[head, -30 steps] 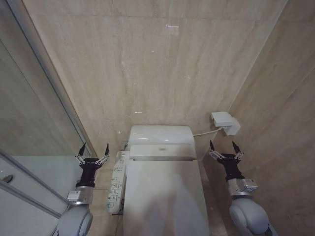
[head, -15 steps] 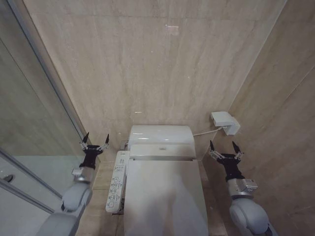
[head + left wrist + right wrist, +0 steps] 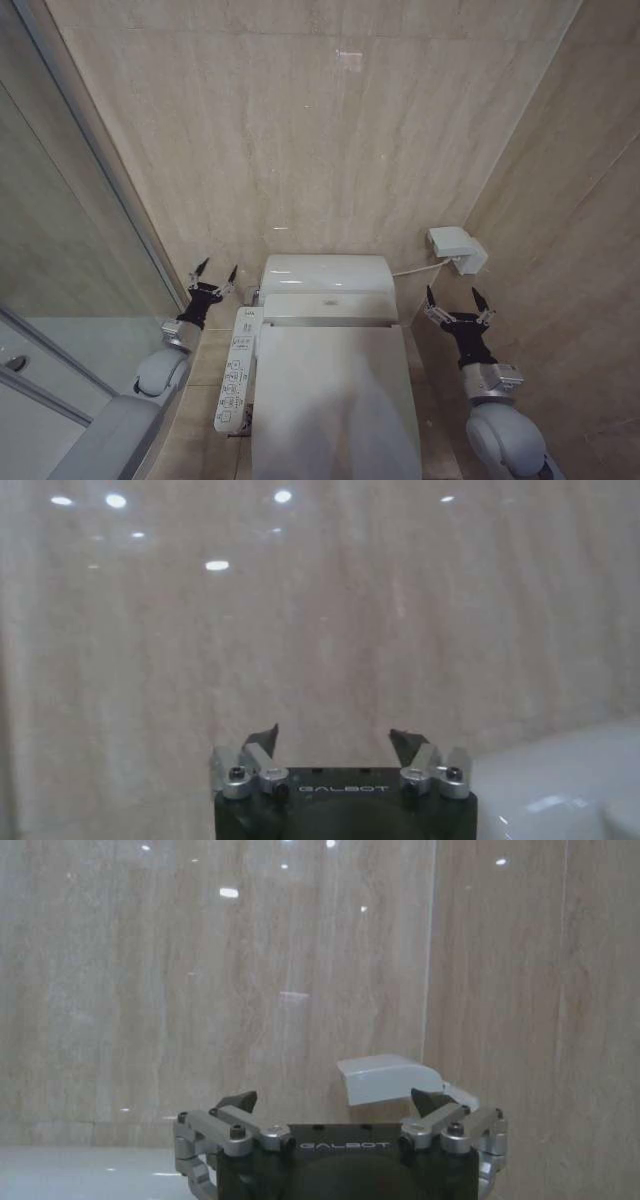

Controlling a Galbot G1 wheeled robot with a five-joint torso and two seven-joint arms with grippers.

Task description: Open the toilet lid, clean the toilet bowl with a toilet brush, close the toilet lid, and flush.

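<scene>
1. Toilet lid [image 3: 335, 400]: shut flat over the toilet, large and white, filling the lower middle of the head view; unchanged over the last second, so the last step, flushing, judged under way. Bowl hidden beneath.
2. Left arm: extended forward and inward since 1 second ago, reaching from beside the glass partition toward the back wall.
3. Left end effector [image 3: 214, 271]: now level with the rear housing [image 3: 325, 275] of the toilet, just left of it and above the top of the side control panel [image 3: 238, 370]; fingers spread wide, nothing held. In the left wrist view [image 3: 334, 739] pointed at the wall tiles, white toilet edge at the corner.
4. Right end effector [image 3: 451, 298]: unmoved beside the toilet's right rear, below the white wall box [image 3: 458, 248]; fingers splayed apart, empty [image 3: 334, 1101].
5. Meaning: probably an approach to the flush lever at the left side of the rear housing, contact still absent.
</scene>
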